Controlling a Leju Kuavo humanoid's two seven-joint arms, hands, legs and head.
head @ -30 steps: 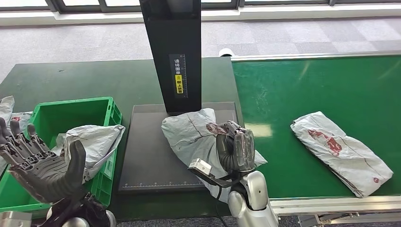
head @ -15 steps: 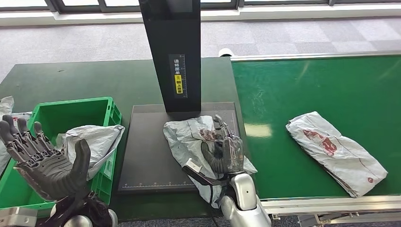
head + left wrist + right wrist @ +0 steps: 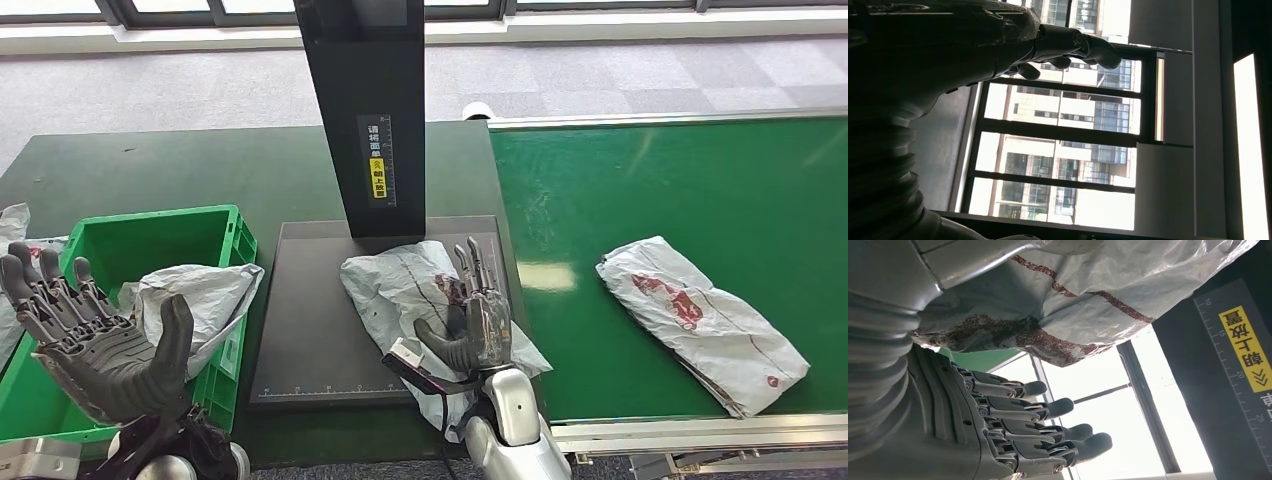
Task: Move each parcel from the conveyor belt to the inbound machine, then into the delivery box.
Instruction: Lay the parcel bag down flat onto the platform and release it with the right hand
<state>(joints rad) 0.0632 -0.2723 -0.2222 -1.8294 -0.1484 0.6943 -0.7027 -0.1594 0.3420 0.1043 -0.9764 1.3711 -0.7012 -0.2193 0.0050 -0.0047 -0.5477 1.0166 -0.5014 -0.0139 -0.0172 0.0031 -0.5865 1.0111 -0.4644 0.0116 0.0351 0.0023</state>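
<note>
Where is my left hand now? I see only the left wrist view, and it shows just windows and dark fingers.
Observer: In the head view your left hand hovers with its fingers spread above the near left part of the green crate, holding nothing.
Operator: Is there anything inside that crate?
Observer: Yes, one grey parcel lies at its right wall, partly over the rim.
Operator: And the other arm?
Observer: The right hand is open, fingers straight, at a second parcel that lies on the black scanner platform.
</note>
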